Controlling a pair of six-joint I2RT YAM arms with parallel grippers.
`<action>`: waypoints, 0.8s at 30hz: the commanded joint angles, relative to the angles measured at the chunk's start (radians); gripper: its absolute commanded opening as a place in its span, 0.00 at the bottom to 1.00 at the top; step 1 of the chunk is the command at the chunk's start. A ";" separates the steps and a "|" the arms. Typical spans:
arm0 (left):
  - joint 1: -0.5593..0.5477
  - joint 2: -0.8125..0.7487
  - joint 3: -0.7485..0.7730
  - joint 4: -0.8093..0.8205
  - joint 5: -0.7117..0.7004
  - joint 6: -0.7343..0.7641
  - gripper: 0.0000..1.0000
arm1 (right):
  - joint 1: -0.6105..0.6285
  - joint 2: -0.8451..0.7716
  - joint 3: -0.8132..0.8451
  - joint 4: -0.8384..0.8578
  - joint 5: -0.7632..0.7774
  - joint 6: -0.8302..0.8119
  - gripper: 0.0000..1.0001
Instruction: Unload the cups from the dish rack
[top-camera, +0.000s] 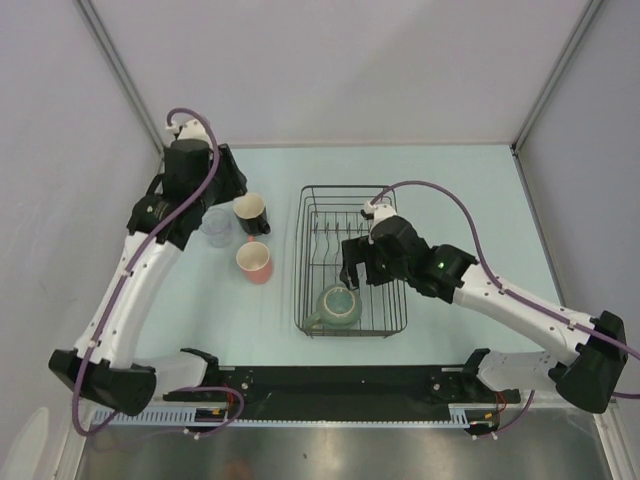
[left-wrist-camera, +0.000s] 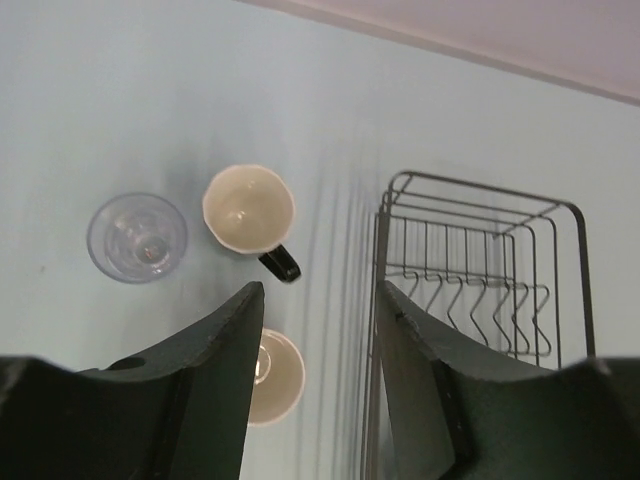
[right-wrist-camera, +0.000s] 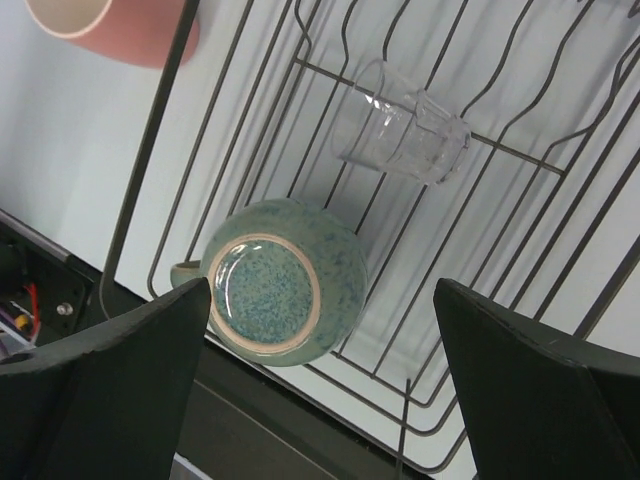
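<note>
Dish rack (top-camera: 302, 262) sat on the tabletop (top-camera: 450, 200); rigid wire.

Sage-green mug (right-wrist-camera: 285, 280) stood inverted at the rack's near end, base up. Judged ceramic, fairly heavy, glaze slick; take it across the body or by the handle.

Clear tumbler (right-wrist-camera: 400, 135) lay on its side on the rack wires. Judged light, fragile, slippery; pinch its wall gently.

Right end effector (right-wrist-camera: 320, 295) was spread above the mug, empty. Left end effector (left-wrist-camera: 318, 300) was spread, empty, over the tabletop.

No brand, label or writing legible.

You're looking down from high above and behind; both wrist cameras are pointing downward, the right closest, both sharing the dish rack (top-camera: 303, 260).
</note>
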 joint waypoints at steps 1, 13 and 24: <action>-0.077 -0.081 -0.124 0.042 -0.011 -0.053 0.54 | 0.071 -0.026 0.008 -0.059 0.133 -0.009 1.00; -0.337 -0.193 -0.280 0.044 0.014 -0.084 0.54 | 0.288 -0.010 -0.030 -0.061 0.314 0.154 1.00; -0.458 -0.204 -0.346 -0.094 0.150 0.091 0.51 | 0.231 -0.112 0.016 -0.088 0.515 0.191 1.00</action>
